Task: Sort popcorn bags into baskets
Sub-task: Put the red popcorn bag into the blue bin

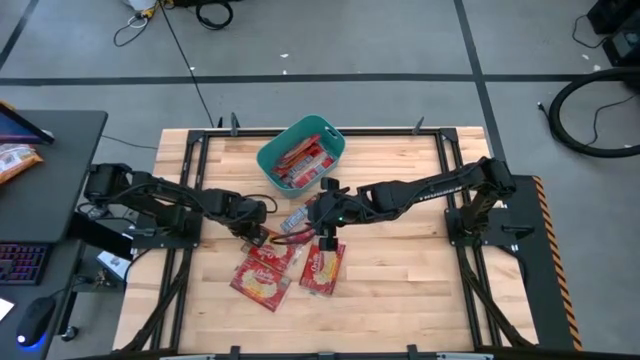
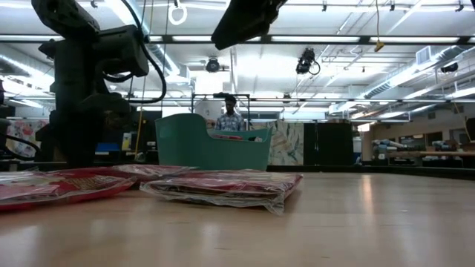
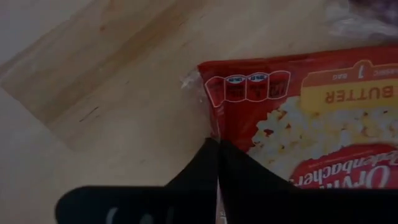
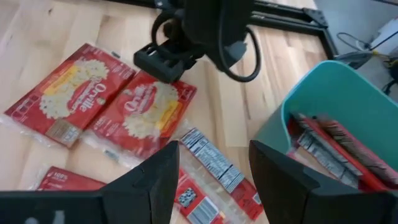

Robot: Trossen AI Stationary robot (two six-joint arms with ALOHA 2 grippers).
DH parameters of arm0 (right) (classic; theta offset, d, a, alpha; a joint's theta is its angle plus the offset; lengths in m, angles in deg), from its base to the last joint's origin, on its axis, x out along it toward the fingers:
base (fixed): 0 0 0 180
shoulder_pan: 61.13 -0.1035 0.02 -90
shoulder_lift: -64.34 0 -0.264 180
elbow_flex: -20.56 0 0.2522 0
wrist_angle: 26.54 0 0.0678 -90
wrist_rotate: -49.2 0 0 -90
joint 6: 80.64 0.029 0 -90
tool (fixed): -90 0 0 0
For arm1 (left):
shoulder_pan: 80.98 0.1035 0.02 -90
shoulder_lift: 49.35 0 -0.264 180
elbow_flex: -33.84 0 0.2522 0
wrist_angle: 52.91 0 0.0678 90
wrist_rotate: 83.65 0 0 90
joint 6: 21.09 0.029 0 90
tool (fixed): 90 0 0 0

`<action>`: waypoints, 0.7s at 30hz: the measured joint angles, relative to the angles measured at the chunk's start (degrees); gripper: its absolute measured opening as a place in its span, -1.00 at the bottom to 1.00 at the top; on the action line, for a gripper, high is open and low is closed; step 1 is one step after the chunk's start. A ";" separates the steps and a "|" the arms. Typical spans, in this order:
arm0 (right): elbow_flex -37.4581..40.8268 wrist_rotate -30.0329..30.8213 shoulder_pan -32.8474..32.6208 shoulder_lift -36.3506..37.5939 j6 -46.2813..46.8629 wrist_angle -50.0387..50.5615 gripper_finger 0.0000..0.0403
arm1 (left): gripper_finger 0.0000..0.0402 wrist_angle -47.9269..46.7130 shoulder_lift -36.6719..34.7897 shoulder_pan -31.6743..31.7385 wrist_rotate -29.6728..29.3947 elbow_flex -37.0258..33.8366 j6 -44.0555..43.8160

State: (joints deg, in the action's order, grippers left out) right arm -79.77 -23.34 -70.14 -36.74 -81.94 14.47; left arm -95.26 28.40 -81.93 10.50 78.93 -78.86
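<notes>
Left gripper (image 3: 217, 163) pinches a popcorn bag (image 3: 311, 124) at frame centre; lift next toward the upper-centre basket (image 1: 335, 150). Right gripper (image 4: 211, 174) spread.

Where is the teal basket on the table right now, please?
In the high view, the teal basket sits at the table's far edge, near the middle, holding several popcorn bags. The open right gripper hangs nearer, over loose bags.

I count four popcorn bags (image 4: 68, 93) loose on the table (image 1: 400, 290). One teal basket (image 1: 335, 143) holds several more. Two arms.
</notes>
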 joint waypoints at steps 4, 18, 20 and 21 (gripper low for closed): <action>-0.70 1.14 0.00 0.00 0.00 0.83 -0.01 | -0.97 0.39 -3.30 -0.13 1.02 -0.04 0.08; -1.50 1.13 -0.13 0.00 1.16 2.14 -0.01 | -0.99 2.21 -10.30 -0.07 5.96 0.03 -0.03; -1.50 1.01 -0.22 0.00 1.49 2.39 -0.01 | -0.99 3.79 -10.34 -0.07 6.62 0.05 0.18; -1.50 0.98 -0.27 0.00 1.50 2.80 -0.01 | -0.99 4.14 -10.58 -0.07 6.63 0.25 0.35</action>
State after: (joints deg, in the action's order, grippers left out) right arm -81.27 -22.36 -70.41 -36.74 -80.44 17.26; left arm -91.12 17.82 -81.99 17.13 79.18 -78.51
